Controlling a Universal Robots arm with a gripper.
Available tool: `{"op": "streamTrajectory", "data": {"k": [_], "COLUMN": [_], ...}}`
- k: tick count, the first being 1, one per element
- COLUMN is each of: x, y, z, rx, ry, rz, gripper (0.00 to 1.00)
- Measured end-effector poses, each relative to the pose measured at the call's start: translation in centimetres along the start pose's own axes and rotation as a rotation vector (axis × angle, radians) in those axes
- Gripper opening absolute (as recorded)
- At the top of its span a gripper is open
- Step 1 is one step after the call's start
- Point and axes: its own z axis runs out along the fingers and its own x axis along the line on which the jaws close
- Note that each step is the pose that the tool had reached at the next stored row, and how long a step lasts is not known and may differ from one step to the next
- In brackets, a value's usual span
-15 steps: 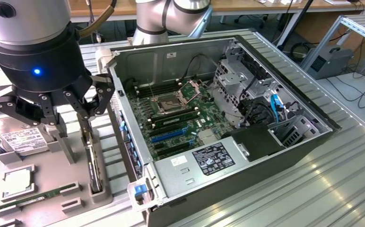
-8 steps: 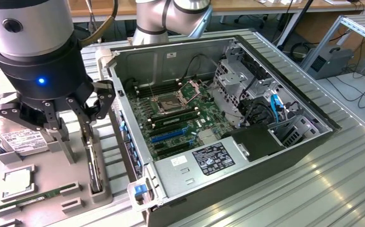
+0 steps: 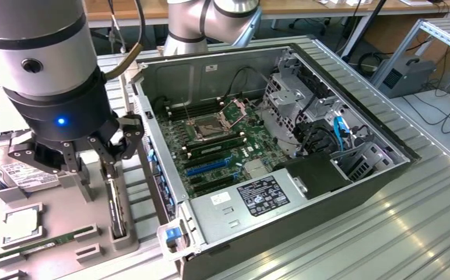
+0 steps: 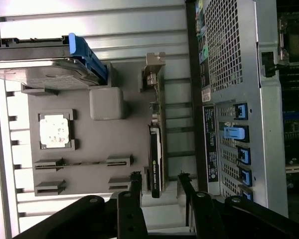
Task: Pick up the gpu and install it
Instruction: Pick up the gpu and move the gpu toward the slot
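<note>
now, gripper [image 3: 87, 169]: partly open, holding nothing, left of exterior frame
gpu [image 3: 115, 204]: on edge in grey holder [image 3: 92, 201], just under gripper
computer case [image 3: 209, 70]: open, centre frame

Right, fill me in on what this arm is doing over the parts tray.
The robot arm's pincer is open and lined up over one end of the gpu, with a finger on either side and a gap to each. Nothing is gripped yet. The card stands on edge in a slot of the grey parts holder. The open computer case lies beside the holder, on the exterior view's right, with its motherboard exposed, and the card is not installed.
</note>
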Motion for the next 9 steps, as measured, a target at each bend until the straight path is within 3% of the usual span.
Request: {"op": "streamTrajectory", "data": {"k": [9], "x": [0.1], "y": [-0.08], "z": [2.09], "rx": [0.0008], "ry": [0.0], "rz": [0.0], "gripper": [0.42]}}
